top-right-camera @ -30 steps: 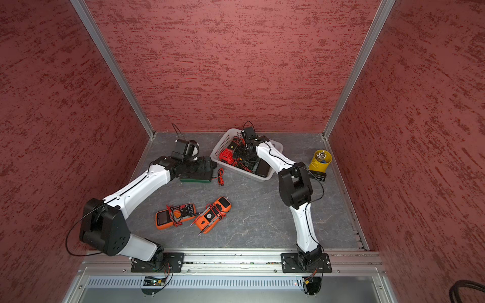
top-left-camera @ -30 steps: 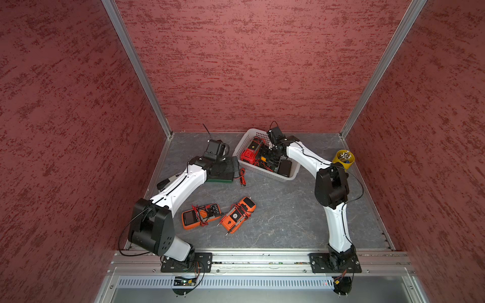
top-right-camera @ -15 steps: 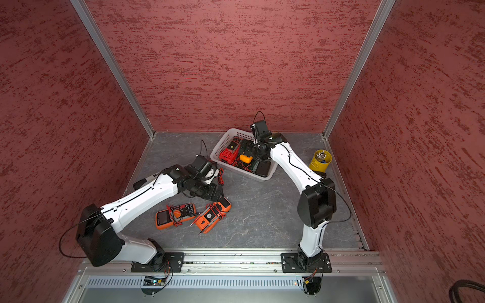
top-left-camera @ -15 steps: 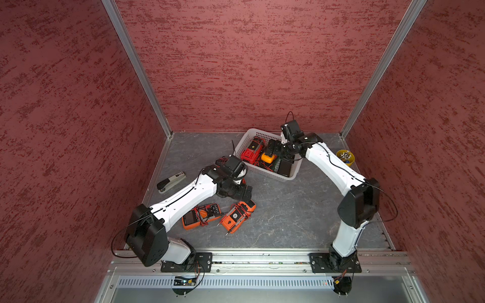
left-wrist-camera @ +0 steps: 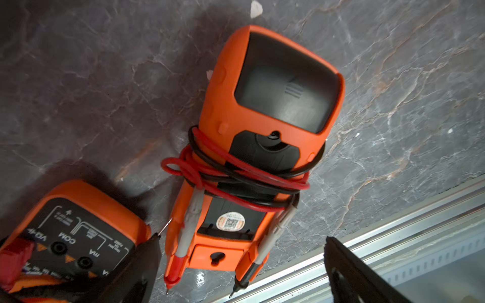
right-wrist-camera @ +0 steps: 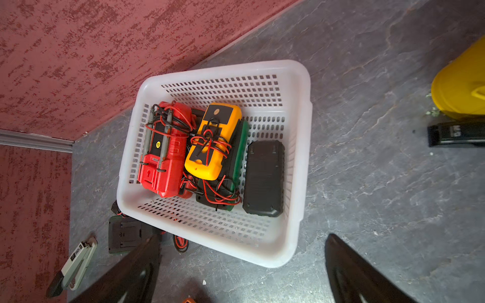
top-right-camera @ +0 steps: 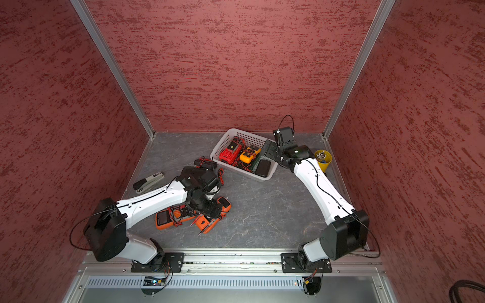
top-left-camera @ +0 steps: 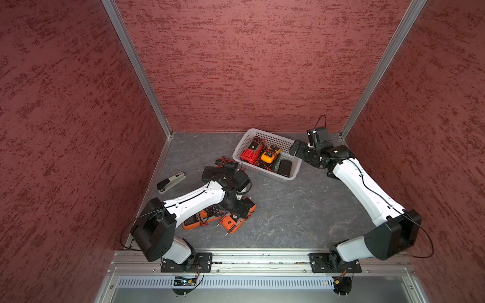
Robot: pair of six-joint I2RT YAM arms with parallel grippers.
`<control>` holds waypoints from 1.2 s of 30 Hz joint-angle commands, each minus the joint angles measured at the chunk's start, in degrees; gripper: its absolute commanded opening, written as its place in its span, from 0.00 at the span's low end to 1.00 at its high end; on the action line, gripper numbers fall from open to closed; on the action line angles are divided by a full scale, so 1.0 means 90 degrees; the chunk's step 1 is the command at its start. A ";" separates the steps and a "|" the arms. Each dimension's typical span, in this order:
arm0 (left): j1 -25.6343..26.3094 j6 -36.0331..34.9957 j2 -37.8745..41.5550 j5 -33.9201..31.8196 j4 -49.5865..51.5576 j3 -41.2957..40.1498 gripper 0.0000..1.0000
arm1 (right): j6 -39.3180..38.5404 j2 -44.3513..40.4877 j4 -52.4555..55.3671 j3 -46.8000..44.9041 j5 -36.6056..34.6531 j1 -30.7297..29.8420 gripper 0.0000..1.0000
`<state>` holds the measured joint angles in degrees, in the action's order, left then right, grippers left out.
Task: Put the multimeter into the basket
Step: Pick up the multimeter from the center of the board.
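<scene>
The white basket (top-left-camera: 265, 175) (top-right-camera: 245, 174) (right-wrist-camera: 299, 157) stands at the back and holds red (right-wrist-camera: 162, 160), yellow (right-wrist-camera: 212, 141) and black (right-wrist-camera: 263, 178) multimeters. An orange multimeter (left-wrist-camera: 262, 126) (top-left-camera: 235, 221) lies face down on the floor, its leads wound round it. My left gripper (left-wrist-camera: 241, 272) (top-left-camera: 240, 211) hangs open just above it, one finger on each side of its near end. A second orange multimeter (left-wrist-camera: 78, 236) (top-left-camera: 198, 221) lies beside it. My right gripper (right-wrist-camera: 242, 275) (top-left-camera: 296, 150) is open and empty, raised by the basket's right end.
A dark meter (top-left-camera: 212, 173) with loose leads lies left of the basket, partly behind my left arm. A stapler (top-left-camera: 171, 181) sits by the left wall. A yellow cup (top-right-camera: 323, 158) stands at the back right. The metal rail (top-left-camera: 262, 252) runs along the front.
My right gripper opened and drew back from inside the basket to its right end. My left arm swung from the back left down over the face-down orange multimeter.
</scene>
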<state>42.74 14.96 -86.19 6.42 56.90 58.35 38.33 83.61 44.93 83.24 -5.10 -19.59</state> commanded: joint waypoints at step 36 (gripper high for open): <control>0.0277 -0.0049 -0.1419 -0.0956 -0.0805 0.0556 0.53 | -0.0337 0.0206 -0.0185 0.0230 -0.0087 0.0169 0.99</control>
<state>45.28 14.15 -99.22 -0.89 51.16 60.88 36.38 85.62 42.94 83.40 -5.19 -18.61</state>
